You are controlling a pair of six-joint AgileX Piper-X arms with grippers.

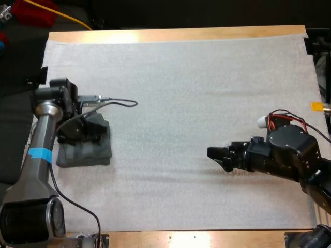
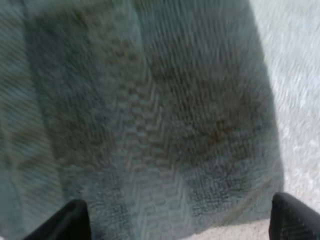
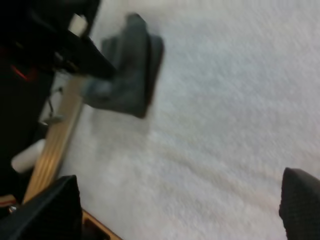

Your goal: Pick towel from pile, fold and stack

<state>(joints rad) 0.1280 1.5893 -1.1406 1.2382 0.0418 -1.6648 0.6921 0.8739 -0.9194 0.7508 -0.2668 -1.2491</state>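
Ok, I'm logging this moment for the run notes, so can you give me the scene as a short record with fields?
towel: one dark grey-green towel, on the left part of the white mat
towel shape: roughly rectangular, with ridges; cannot tell if it is folded
left gripper: open, close over the towel, gripping nothing
right gripper: open, over bare mat on the right side, pointing toward the towel, well apart from it
task state: towel not yet lifted
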